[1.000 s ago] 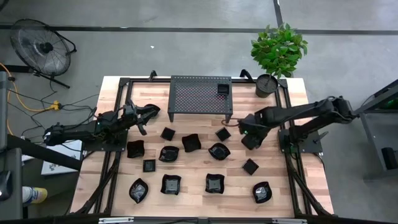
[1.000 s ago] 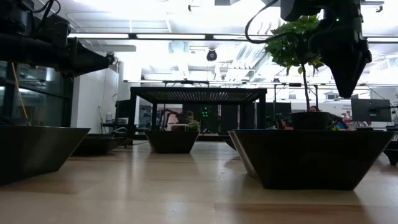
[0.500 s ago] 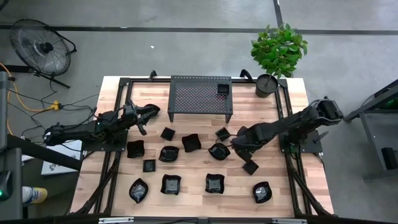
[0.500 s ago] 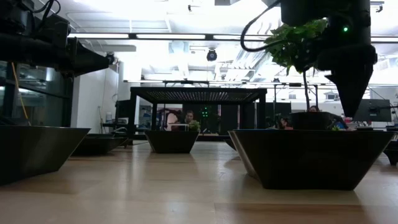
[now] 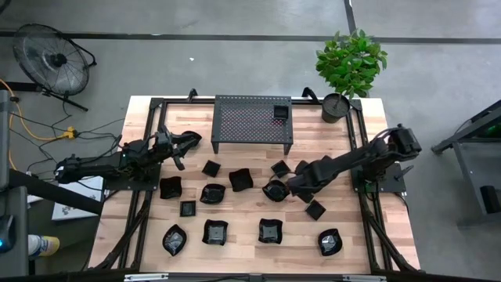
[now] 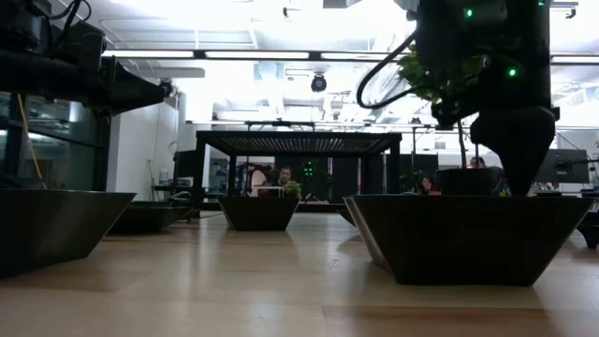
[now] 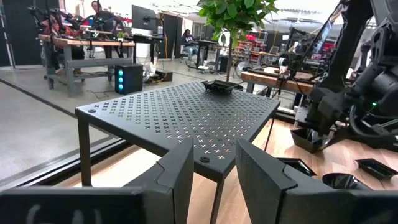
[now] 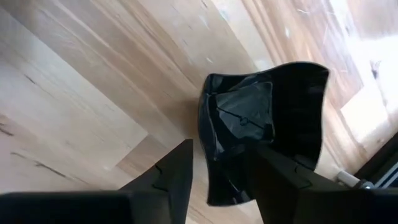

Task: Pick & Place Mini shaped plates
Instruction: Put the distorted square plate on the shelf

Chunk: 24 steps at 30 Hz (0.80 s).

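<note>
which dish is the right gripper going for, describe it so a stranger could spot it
Start at the black perforated rack at the table's back edge and move toward the front from its right leg. The dish sits in the middle row, directly under the right gripper. Unlike the small square plates beside it, it has a wavy, curled rim.

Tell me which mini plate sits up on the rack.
The small square plate near the perforated rack's back right corner; all other plates lie on the wooden table.

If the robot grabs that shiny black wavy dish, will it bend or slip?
The wavy dish probably won't bend: its walls hold crisp folded edges. Its glossy surface shows reflections, so it may be slippery. The right gripper is coming down over the rim with its fingers still above the dish; a thin-edge hold could let it tilt.
</note>
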Available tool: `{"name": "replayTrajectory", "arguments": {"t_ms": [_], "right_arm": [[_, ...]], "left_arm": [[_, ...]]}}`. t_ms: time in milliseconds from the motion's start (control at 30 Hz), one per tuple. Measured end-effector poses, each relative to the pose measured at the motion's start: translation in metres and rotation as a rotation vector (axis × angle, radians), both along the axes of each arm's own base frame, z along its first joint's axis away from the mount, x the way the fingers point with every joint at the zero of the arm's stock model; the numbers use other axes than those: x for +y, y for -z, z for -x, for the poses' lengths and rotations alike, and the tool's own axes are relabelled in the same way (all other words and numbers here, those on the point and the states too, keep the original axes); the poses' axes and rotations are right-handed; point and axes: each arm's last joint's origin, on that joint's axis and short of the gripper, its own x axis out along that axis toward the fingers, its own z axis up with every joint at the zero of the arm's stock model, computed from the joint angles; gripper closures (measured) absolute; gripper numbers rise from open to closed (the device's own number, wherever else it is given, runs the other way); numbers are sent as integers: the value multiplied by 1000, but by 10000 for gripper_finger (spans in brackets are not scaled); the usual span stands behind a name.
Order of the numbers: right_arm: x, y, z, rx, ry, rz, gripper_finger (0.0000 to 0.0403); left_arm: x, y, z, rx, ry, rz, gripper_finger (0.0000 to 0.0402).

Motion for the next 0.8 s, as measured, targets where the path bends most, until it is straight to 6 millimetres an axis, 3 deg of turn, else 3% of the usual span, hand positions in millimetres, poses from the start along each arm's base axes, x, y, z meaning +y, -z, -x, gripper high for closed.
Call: {"name": "replayTrajectory", "arguments": {"t_ms": [300, 800], "right_arm": [[0, 10, -3, 42, 3, 13, 252], [1, 12, -4, 44, 9, -22, 296]], "left_arm": [[0, 0, 0, 1, -1, 0, 284], [0, 0, 0, 0, 0, 0, 284]]}}
